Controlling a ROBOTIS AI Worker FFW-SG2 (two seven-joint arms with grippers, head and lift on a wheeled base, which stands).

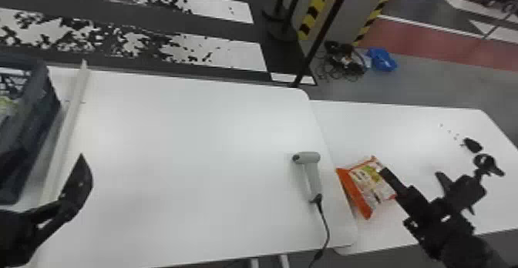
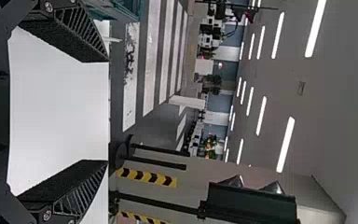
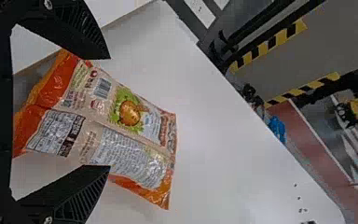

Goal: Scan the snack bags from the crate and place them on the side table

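The left arm enters at the head view's lower left, with the left gripper angled forward, fingers parted. The right arm enters at lower right; the right gripper points forward (its fingers, likewise, stand apart).

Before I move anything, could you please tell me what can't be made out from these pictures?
- Crate, head view: cut off by the left edge, so its contents can't be counted.
- Scanner cable, head view: its far end runs past the bottom edge.
- Snack bag, right wrist view: its underside is hidden against the side table.
- Dark specks, head view: too small to identify.
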